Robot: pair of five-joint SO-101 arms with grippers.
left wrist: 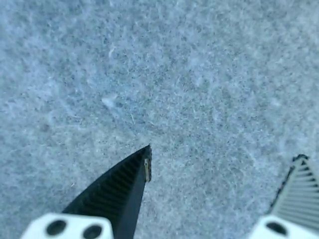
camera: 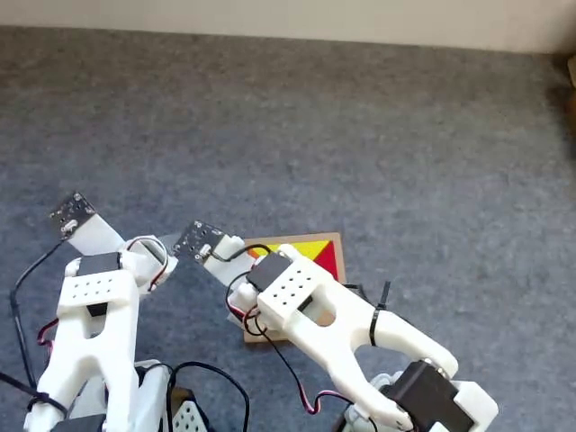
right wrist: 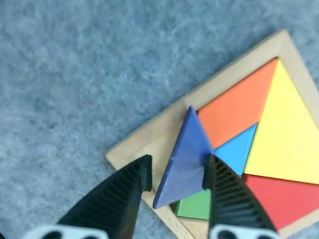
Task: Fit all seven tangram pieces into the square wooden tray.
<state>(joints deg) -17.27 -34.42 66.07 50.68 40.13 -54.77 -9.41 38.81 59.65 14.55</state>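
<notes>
The square wooden tray (right wrist: 149,137) lies on grey carpet, with an orange parallelogram (right wrist: 234,107), a yellow triangle (right wrist: 286,134), a light blue piece (right wrist: 234,152), a red piece (right wrist: 279,196) and a green piece (right wrist: 194,206) seated in it. A dark blue triangle (right wrist: 187,154) rests askew over the tray's rim and the green piece. My right gripper (right wrist: 177,172) is open and straddles it: one finger touches its edge, while the other stands a little apart. My left gripper (left wrist: 224,159) hangs wide open over bare carpet. From above, the right arm (camera: 297,297) covers most of the tray (camera: 328,238).
Grey carpet (camera: 360,126) stretches around the tray. The left arm (camera: 90,297) stands beside the right arm, left of the tray. Cables trail by the arm bases at the near edge.
</notes>
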